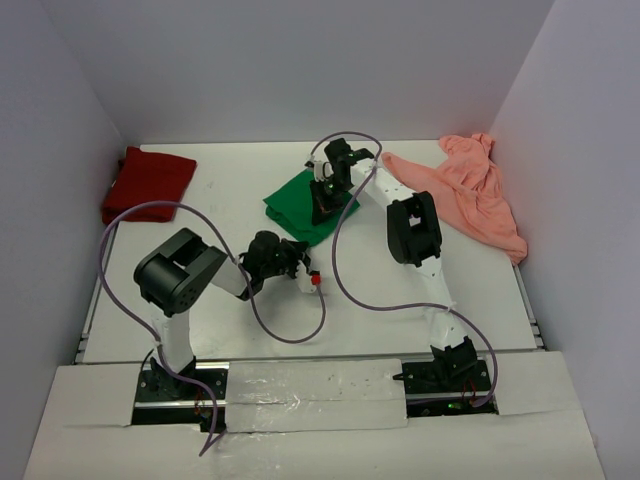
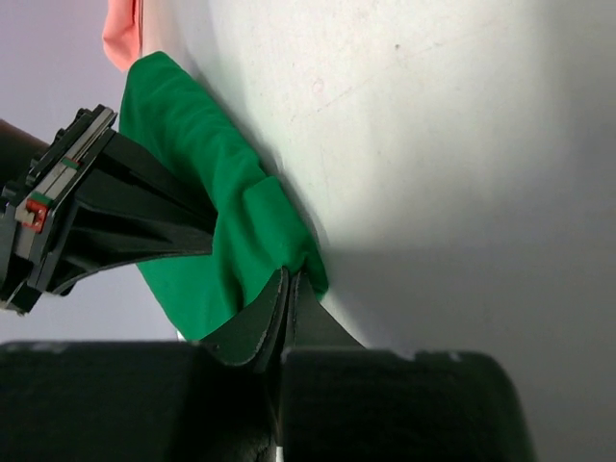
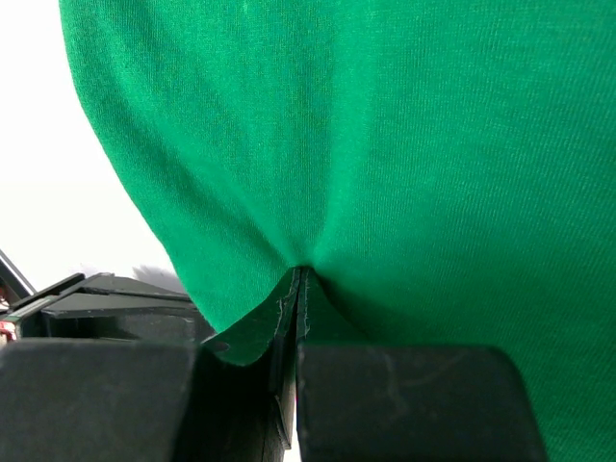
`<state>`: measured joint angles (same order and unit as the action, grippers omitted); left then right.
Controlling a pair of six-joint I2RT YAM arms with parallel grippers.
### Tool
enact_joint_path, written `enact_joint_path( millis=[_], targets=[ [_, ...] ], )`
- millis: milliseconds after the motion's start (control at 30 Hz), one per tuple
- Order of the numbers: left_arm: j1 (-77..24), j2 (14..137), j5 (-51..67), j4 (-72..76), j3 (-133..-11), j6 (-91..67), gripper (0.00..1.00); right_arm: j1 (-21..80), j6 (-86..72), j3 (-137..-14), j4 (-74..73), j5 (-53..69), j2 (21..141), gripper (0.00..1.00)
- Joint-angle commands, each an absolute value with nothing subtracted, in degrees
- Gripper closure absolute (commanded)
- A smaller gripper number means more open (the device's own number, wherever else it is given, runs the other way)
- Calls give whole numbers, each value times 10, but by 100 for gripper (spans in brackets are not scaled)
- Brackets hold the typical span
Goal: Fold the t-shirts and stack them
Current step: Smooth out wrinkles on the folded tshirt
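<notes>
Green cloth is pinched tight in both my grippers. My left gripper (image 2: 289, 284) has its two jaws pressed together on the near corner of the green t-shirt (image 1: 298, 203). A little bit of cloth pokes out right at the tips. My right gripper (image 3: 298, 279) is squeezed on the shirt too, and the cloth puckers into it like a small tuck. It holds the far part of the same shirt, across from my left gripper, so the shirt runs between my two grips.

Under my grippers the shirt sits low on the white table (image 1: 230, 190). It looks small and bunched there, so I think it is partly folded already. I cannot tell how many layers each gripper has.

Well off to the left of my left gripper lies the dark red t-shirt (image 1: 148, 182). It looks like a tidy block, so I think that one is done. Off to the right of my right gripper lies the salmon-pink t-shirt (image 1: 480, 195), all rumpled by the wall. That one has not been folded yet.

So I think I am in the middle of folding the green shirt. Next, both my grippers should lift a little and move the same way at the same speed. If one pulls harder, the cloth could slip out or twist. Then I lay one side over the other and let go gently.
</notes>
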<state>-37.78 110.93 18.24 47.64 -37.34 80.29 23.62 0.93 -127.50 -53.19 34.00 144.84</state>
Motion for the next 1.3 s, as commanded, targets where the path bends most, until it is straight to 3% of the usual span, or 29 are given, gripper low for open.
enact_joint_path(
  millis=[0,400,433,500,533,600,667,733,767,833,967,1000,1133,1267],
  targets=[
    [-381,1066,186,490,-350,788,100,229,14,-1274,-542,333,1452,100],
    [-383,1009,161,513,-271,767,100,232,9,-1284,-547,333,1444,100],
    [-384,1009,160,522,-272,752,81,233,9,-1282,-547,333,1442,100],
    [-386,1010,151,531,-279,729,63,234,12,-1279,-548,334,1441,100],
    [-387,1012,146,547,-279,716,27,234,13,-1276,-548,334,1439,100],
    [-389,1010,119,608,-283,683,2,235,24,-1268,-547,331,1434,100],
    [-391,1000,96,607,-314,658,1,238,32,-1256,-539,335,1415,100],
    [-394,985,35,600,-343,600,1,240,49,-1231,-517,347,1395,79],
    [-389,978,18,587,-375,583,1,243,59,-1218,-503,343,1362,58],
    [-386,961,-47,584,-406,533,1,249,66,-1152,-437,320,1313,51],
    [-344,912,-131,521,-516,407,1,255,66,-1038,-318,257,1173,48],
    [-336,893,-133,432,-541,353,1,253,60,-1001,-278,237,1118,49],
    [-295,851,-96,280,-616,237,1,239,48,-964,-244,162,1025,51],
    [-289,834,-27,221,-628,188,1,204,25,-991,-297,152,984,53]
  ],
)
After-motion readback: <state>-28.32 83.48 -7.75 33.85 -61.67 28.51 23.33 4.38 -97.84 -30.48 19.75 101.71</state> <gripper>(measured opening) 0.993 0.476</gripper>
